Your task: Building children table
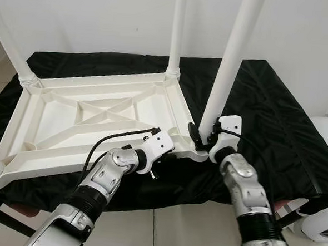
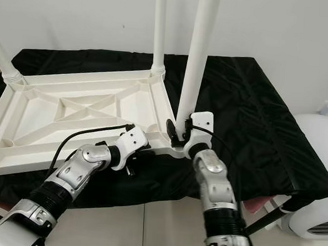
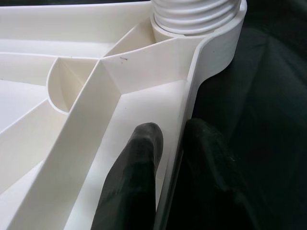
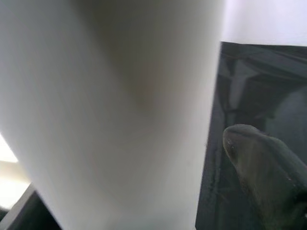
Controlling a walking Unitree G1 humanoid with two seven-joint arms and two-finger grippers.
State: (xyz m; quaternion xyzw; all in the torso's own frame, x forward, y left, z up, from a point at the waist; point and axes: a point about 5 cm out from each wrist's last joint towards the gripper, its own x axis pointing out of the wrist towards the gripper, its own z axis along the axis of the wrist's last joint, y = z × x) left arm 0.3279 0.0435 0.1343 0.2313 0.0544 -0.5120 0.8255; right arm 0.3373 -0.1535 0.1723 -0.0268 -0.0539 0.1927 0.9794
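Left tool pinches the near rim of the upturned tabletop, one finger inside, one outside. Right tool is open around the near-right leg low by its socket. My judgement: this leg is being seated, so I brace the rim firmly and keep the leg upright while turning it, or it may bind. Farther off, a black cloth covers the surface; the other legs stand in their corners, clear of me.
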